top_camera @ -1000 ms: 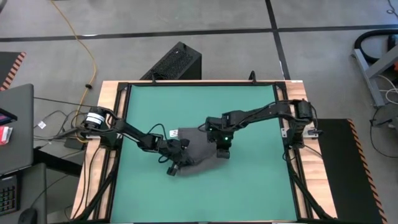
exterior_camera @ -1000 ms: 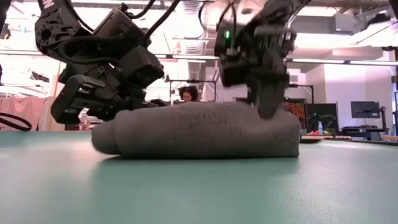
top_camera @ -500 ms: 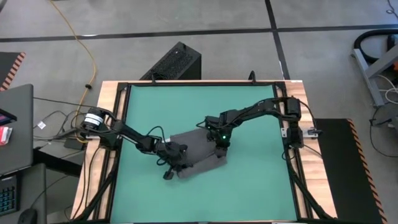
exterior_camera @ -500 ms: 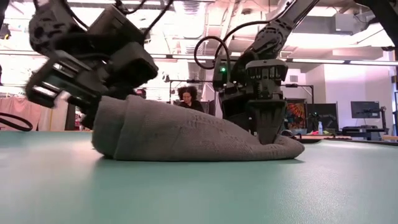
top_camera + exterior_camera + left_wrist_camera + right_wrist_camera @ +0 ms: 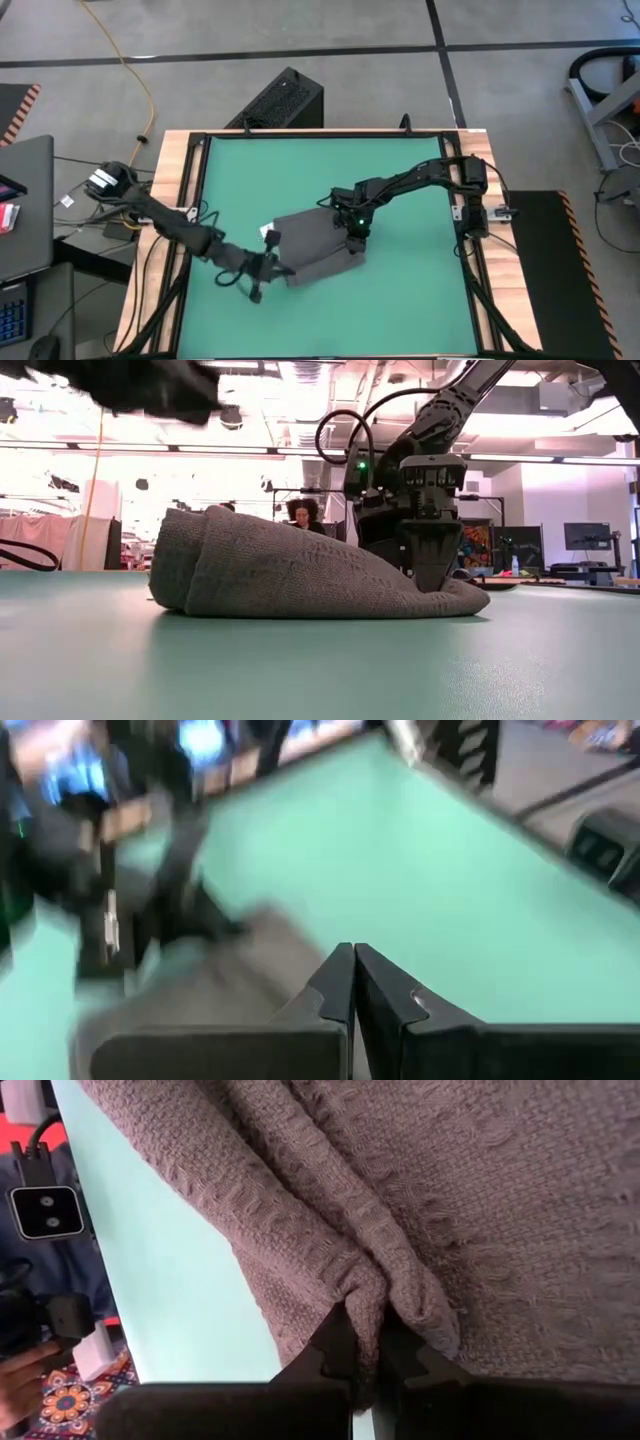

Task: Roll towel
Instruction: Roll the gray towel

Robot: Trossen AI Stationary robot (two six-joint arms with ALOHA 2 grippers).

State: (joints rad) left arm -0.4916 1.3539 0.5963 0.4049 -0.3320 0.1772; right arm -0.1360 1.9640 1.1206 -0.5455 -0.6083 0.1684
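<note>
The dark grey towel lies bunched on the green table, with its white label at its left edge. In the low view the towel's left end stands up in a thick fold and its right end lies flat. My right gripper stands on the towel's right part, shut on the cloth. My left gripper is shut and empty, raised above the towel's near left corner. Its blurred arm shows at the top of the low view. My right gripper pinches a raised fold of the towel between its two fingers, near the towel's right end. The fingers come from above and point down. The towel lies on the table, slack, low at the gripper and heaped at the other end.
A wooden frame with black rails borders the green table. Bare green surface lies on every side of the towel. A person sits in the room behind the table.
My left gripper has come off the towel's left end, rising and moving toward the table's near left. The left end, lifted and folded over, stays heaped. My right gripper has come down onto the towel's right end, which now lies flat.
</note>
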